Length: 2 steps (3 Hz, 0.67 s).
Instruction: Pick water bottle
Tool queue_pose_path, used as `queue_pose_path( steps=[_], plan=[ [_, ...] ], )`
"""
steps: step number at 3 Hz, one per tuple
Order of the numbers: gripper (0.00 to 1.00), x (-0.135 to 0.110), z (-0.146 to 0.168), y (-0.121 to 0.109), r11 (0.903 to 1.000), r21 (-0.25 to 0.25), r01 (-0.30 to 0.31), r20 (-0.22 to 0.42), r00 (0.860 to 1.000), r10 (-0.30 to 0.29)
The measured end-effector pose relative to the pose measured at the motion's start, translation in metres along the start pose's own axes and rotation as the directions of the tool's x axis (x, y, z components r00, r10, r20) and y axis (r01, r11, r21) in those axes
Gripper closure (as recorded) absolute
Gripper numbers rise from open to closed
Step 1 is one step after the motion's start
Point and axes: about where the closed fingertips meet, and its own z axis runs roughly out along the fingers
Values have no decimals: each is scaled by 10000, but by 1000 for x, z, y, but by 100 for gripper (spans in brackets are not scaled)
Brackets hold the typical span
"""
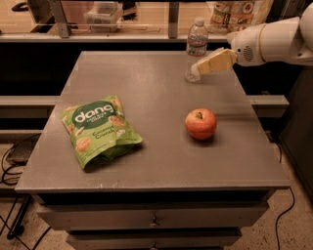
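Observation:
The water bottle (196,45) is a small clear ribbed bottle with a white cap. It stands upright at the far right of the grey table (156,161). My gripper (198,69) reaches in from the right on a white arm, its tan fingers (215,61) pointing left. Its tips lie over the bottle's lower half in the camera view. I cannot tell whether they touch it.
A red apple (200,123) sits right of the table's middle, nearer than the bottle. A green Dang chip bag (98,128) lies at the left. A shelf with a clear box (103,15) and packages (238,11) runs behind the table. Cables (12,168) hang at lower left.

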Motion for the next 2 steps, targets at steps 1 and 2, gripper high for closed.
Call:
queue_pose_path(
  steps=[1,2],
  plan=[
    [0,-2,26,-15,9982,-152,-581,477,9971,588],
    [0,-9,52,-28,9955,-362,-873,845,9923,901]
  ],
)
